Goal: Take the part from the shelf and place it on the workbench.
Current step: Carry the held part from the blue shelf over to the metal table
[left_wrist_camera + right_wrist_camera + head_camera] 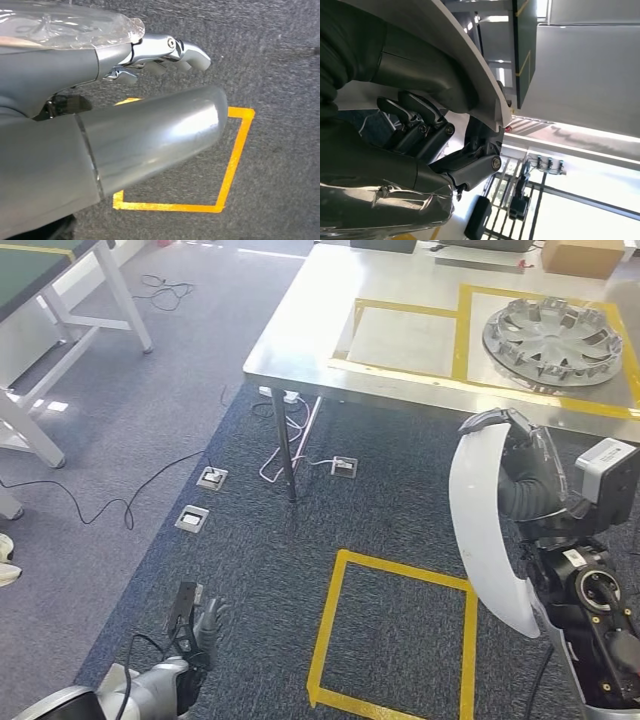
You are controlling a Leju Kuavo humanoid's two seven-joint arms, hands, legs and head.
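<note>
The part is a white curved shell (479, 530), standing on edge in the air at the right of the head view, below the front edge of the workbench (324, 330). My right hand (528, 480) grips it, dark fingers hooked over its upper rim. In the right wrist view the fingers (433, 135) curl against the white shell (471, 55). My left hand (198, 630) hangs low at the bottom left over the carpet, holding nothing. In the left wrist view its fingers (170, 50) lie close together and slightly curled.
On the workbench, yellow tape marks two squares; a silver wheel cover (555, 340) lies in the right one and the left square (404, 340) is bare. A cardboard box (581, 255) sits at the back. A yellow tape square (332, 630), floor sockets (192, 518) and cables mark the carpet.
</note>
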